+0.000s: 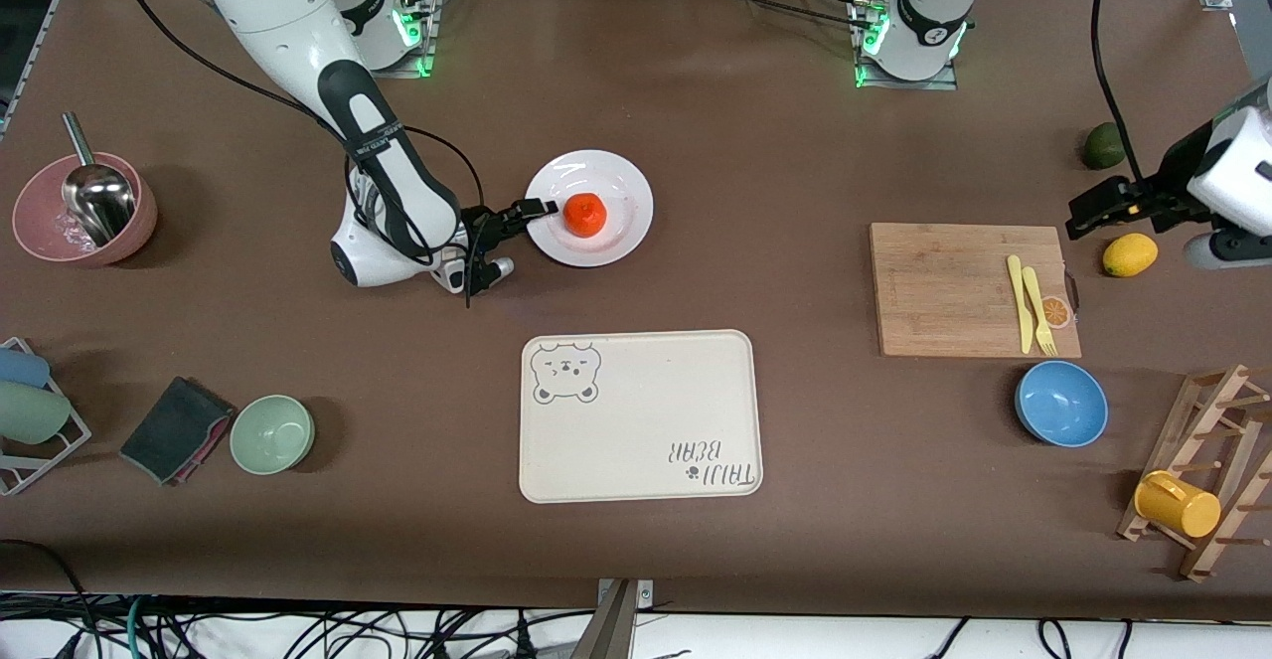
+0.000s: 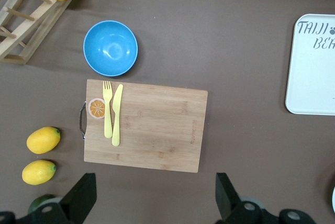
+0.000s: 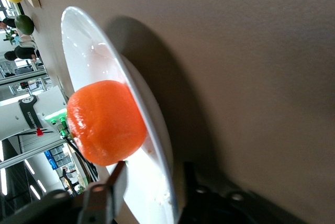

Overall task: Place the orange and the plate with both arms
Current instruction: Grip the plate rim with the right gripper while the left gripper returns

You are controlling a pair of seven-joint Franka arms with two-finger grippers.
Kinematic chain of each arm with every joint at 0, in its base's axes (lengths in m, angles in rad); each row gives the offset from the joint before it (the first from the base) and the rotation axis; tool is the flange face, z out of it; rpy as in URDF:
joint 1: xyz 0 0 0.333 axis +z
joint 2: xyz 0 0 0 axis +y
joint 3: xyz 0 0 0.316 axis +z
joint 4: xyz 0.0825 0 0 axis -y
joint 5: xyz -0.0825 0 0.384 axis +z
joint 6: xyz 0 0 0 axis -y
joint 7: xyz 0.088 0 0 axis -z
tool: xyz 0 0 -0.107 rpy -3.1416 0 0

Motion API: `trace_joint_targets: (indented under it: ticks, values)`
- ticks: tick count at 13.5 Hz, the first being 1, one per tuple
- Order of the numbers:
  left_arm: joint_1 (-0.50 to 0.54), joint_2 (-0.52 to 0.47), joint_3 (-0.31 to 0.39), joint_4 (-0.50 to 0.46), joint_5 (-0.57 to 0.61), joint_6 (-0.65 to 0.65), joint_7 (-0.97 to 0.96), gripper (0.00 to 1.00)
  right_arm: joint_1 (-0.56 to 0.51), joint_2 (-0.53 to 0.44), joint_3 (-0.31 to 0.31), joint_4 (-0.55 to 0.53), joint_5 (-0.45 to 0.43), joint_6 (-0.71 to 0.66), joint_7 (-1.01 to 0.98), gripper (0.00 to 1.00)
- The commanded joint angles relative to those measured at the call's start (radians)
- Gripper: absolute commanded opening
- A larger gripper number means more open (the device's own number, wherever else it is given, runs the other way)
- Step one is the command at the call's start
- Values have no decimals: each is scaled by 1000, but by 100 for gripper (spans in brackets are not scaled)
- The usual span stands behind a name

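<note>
Spreading across every view, the brown counter (image 1: pixel 795 152) carries all the rest. A cream tray (image 1: pixel 636 415) lies near the middle of the edge closest to the front camera, its long axis running along that edge. A wooden board (image 1: pixel 954 286) sits toward the left arm's end, with a yellow knife (image 1: pixel 1018 301) and fork (image 1: pixel 1039 309) on it, both pointing across the counter.

The plate (image 1: pixel 616 182) lies flat near the counter's middle, farther from the front camera than the tray. The orange (image 1: pixel 585 214) rests on it, just off its centre, dimpled top up; being round, it has no clear long axis.

The right gripper (image 1: pixel 535 210) reaches in low from the right arm's end, its fingers (image 3: pixel 112 190) closing on the plate's rim, one above the rim and one beneath.

The left gripper (image 2: pixel 154 195) hangs over the left arm's end of the counter, above the bare strip beside the board, fingers (image 2: pixel 84 195) spread wide and holding nothing. Two lemons (image 2: pixel 43 140) lie close by.
</note>
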Motion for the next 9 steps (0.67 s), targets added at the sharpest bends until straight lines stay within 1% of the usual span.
trace_joint_targets:
  ticks: [1,2,3,4,8,9]
  values:
    - [-30,-31,42,-37,-24,11,33,100,5,9,0,4,23,10,-25,23]
    - [-37,-41,61,-37,-24,14,33,100,5,7,0,5,23,8,-25,15]
    - [-42,-47,62,-37,-22,14,33,100,5,7,0,8,21,5,-28,11]
    - [-48,-59,64,-39,-22,13,33,100,3,4,-1,11,21,0,-50,0]
    - [-68,-59,65,-43,-10,11,36,100,-3,-3,-3,22,21,-12,-61,0]
    - [-68,-59,65,-40,-10,8,53,100,-6,-6,-8,45,21,-50,-48,0]
